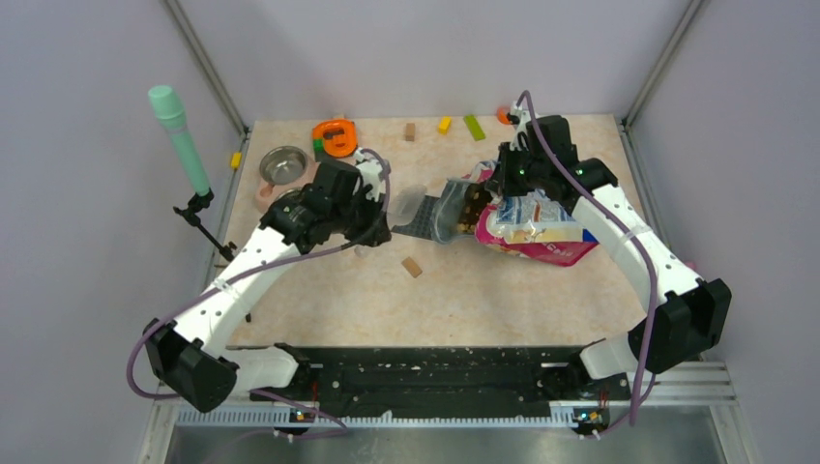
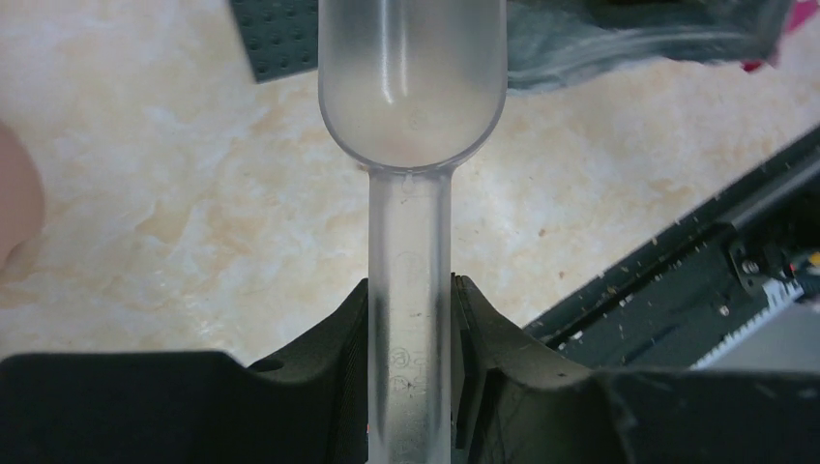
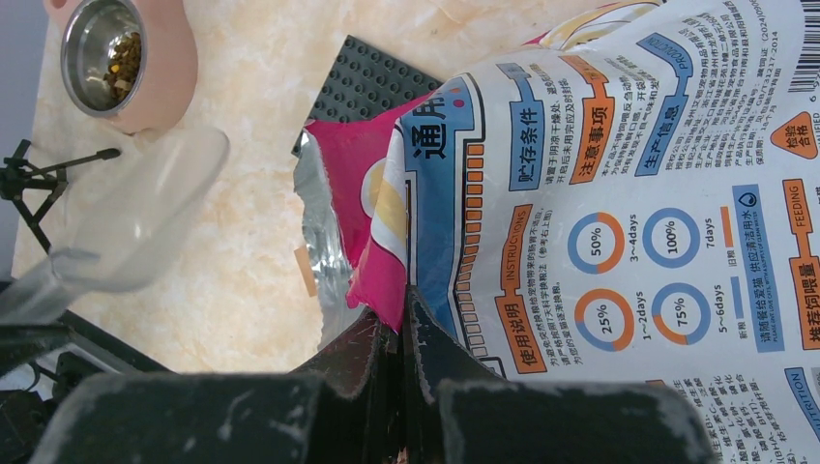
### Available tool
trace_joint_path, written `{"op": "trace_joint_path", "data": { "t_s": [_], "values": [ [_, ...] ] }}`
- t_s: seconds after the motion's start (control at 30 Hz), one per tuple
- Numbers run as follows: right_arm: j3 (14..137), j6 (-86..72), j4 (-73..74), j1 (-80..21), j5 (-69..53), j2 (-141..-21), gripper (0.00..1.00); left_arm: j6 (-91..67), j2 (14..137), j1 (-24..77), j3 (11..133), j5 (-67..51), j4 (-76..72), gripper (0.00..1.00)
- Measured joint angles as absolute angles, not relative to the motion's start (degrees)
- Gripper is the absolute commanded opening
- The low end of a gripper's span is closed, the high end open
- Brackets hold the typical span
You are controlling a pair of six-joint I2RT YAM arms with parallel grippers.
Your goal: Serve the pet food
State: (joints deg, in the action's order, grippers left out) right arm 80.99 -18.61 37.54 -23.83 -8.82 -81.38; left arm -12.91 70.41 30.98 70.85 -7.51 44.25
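Note:
The pink-and-blue pet food bag point(image 1: 538, 232) lies on its side, its open mouth facing left with dark kibble point(image 1: 471, 207) showing inside. My right gripper point(image 1: 510, 182) is shut on the bag's torn top edge; in the right wrist view its jaws point(image 3: 407, 314) pinch the pink rim of the bag point(image 3: 629, 193). My left gripper point(image 1: 372, 211) is shut on the handle of a clear plastic scoop point(image 1: 410, 201), just left of the bag mouth. In the left wrist view the scoop point(image 2: 411, 92) looks empty. A steel bowl point(image 3: 104, 53) in a pink holder holds some kibble.
A dark grey studded plate point(image 1: 418, 228) lies under the bag mouth. A tan block point(image 1: 413, 267) lies in front of it. The bowl point(image 1: 283, 165) stands at the back left beside an orange object point(image 1: 335, 137). Small coloured blocks point(image 1: 473, 127) lie along the back. A green microphone point(image 1: 180, 137) stands off the left edge.

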Motion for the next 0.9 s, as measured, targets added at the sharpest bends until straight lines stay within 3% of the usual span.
{"op": "trace_joint_path", "data": {
  "t_s": [0.37,0.9],
  "values": [
    [81.6,-17.76,38.37,-23.83,-8.29,-81.38,0.0,-6.7,85.54,35.77,89.69,-24.38,59.68,0.0],
    [72.31,-17.23,37.23,-26.41,-6.7,-71.24,0.0,-12.21,109.51,41.63,103.18,-28.49,63.18,0.0]
  ]
}}
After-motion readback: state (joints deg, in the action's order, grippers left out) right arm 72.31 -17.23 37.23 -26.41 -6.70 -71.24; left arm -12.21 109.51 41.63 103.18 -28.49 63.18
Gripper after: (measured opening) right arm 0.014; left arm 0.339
